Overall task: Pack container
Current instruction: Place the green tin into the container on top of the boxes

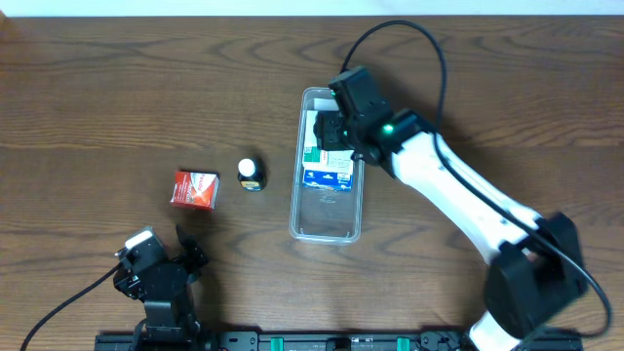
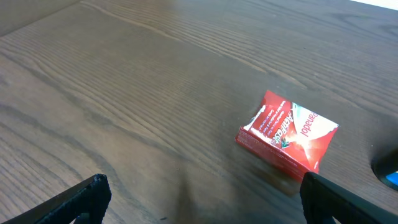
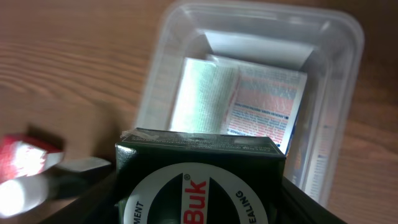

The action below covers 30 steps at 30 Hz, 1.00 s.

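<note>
One dark box [image 3: 199, 180] held over the container [image 1: 326, 216].
Right end effector [image 1: 333, 129] clamps it; left end effector [image 2: 205, 202] gapes apart, red box [image 2: 287, 138] just ahead.

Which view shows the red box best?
Left wrist: the red box lies close up, whole, lettering legible. Overhead shows it small, beside a small bottle. Right wrist catches only a blurred red patch at its left edge.

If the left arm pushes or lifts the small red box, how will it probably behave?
The red box looks like thin printed cardboard, so it is probably light and may dent under a hard squeeze. It lies flat on its broad face on the table, so a push would likely slide it, not roll or tip it.
</note>
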{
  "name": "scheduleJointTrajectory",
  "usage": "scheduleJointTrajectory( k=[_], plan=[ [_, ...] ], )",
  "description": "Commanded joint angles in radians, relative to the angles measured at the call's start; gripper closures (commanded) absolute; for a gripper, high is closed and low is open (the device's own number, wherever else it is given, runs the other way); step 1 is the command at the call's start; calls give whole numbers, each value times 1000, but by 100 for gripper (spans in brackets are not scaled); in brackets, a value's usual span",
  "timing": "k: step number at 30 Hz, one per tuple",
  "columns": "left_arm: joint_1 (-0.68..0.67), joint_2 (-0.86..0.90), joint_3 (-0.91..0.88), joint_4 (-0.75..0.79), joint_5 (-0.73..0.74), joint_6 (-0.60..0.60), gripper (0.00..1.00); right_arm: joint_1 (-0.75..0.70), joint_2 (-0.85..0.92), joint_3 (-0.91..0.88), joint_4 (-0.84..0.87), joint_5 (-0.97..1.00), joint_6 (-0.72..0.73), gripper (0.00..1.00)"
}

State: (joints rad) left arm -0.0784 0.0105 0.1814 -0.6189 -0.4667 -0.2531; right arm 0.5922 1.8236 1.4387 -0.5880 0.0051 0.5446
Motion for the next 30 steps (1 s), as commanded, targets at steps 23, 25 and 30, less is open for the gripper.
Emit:
scheduleJointTrajectory(
  k=[23, 25, 30],
  plan=[
    [6, -4, -18, 0, -5, 13, 2, 6, 76, 124, -114, 146, 44, 34],
    [6, -4, -18, 0, -5, 13, 2, 6, 76, 140, -131, 144, 37, 34],
    [6, -4, -18, 0, -5, 13, 2, -20, 14, 218, -221, 124, 11, 26]
  ],
)
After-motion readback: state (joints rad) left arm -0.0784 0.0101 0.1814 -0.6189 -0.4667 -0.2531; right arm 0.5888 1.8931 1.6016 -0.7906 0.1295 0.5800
